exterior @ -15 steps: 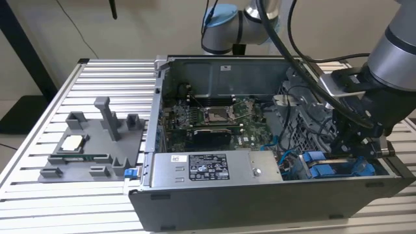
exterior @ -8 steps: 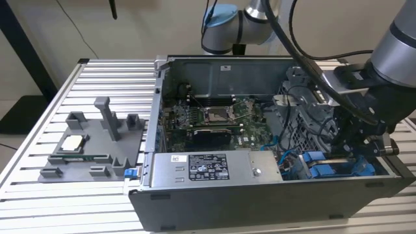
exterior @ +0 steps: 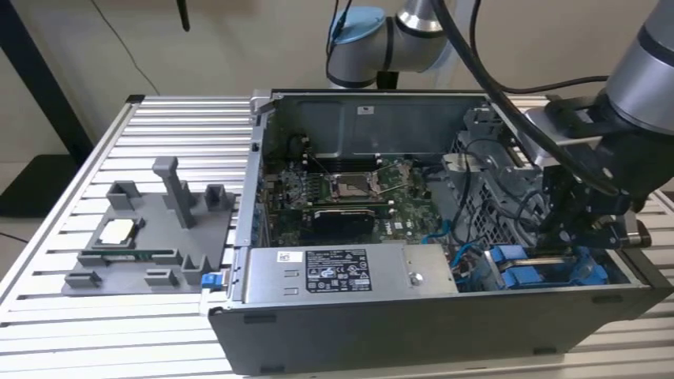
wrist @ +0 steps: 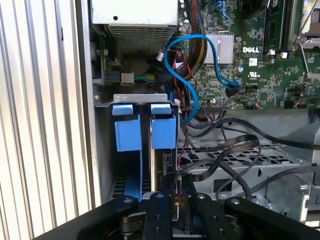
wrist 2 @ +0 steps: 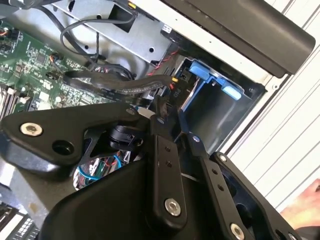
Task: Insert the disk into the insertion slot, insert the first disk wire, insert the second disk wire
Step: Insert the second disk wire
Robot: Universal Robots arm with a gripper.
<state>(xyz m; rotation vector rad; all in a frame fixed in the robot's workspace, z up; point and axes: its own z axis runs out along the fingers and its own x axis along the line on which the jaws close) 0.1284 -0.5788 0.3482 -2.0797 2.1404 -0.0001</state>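
Black hand [wrist: 176, 212] narrowed on a wire connector, low beside blue-framed disk [wrist: 157, 132] in insertion slot [wrist: 145, 100].

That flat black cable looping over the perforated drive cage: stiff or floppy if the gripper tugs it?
Probably floppy: the flat black cable sags in loose curves across the perforated dark grey drive cage. Its ribbon-like shape suggests it bends easily one way and may twist. Likely light, though neighbouring thin black wires could snag near the gripper.
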